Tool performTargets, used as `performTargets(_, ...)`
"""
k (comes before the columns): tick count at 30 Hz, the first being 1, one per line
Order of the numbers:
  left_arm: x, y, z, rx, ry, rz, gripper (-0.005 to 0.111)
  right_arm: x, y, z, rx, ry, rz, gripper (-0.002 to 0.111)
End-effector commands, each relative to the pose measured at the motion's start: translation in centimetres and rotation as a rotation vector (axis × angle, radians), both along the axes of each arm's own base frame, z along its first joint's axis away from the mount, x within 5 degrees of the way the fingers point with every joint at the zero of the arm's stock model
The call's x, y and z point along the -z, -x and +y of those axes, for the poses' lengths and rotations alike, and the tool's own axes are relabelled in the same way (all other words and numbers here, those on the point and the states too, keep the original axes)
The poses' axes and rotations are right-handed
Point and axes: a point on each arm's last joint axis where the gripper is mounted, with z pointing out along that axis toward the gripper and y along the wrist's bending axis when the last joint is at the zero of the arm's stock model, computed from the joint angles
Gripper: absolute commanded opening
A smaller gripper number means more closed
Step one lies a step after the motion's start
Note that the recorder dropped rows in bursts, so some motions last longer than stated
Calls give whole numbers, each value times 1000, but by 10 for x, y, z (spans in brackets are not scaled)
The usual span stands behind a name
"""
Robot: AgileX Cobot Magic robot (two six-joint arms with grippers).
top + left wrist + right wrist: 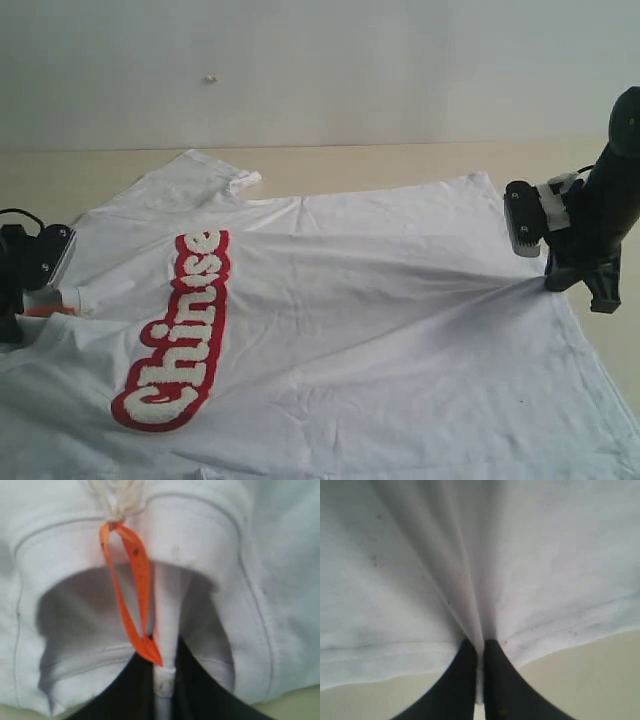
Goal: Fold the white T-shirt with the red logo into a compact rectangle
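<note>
The white T-shirt (360,330) lies spread over the table, front up, with the red logo (180,330) running down its left part. At the left edge my left gripper (45,295) is shut on the T-shirt's collar; the left wrist view shows the ribbed collar (165,680) pinched between the black fingers (120,700), with the orange neck tag (135,595) hanging beside it. At the right my right gripper (575,280) is shut on the T-shirt's bottom hem (480,645), and the cloth pulls into taut folds toward it.
The beige table (400,165) shows behind the shirt and at the far right. One short sleeve (215,170) lies toward the back left. A pale wall stands behind the table.
</note>
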Motion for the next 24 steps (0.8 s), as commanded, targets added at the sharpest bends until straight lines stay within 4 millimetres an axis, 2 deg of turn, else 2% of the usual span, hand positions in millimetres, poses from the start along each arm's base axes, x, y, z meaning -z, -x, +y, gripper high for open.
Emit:
performTargets(1, -27, -10, 3, -20, -16, -202, 0, -37, -1, -3, -14, 39, -117, 0)
performTargets(8, -98, -12, 3, -138, 23, -476, 0, -106, 11, -3, -37, 85, -297, 0)
performTargets(15, -165, 12, 3, -194, 57, -662, 0, -167, 35, 1, -32, 108, -452, 0)
performTargets(20, -198, 35, 3, -210, 68, -722, 0, -199, 57, 7, -16, 81, -511, 0)
performTargets(24, -215, 53, 2, -213, 67, -722, 0, -215, 71, 12, -5, 46, -529, 0)
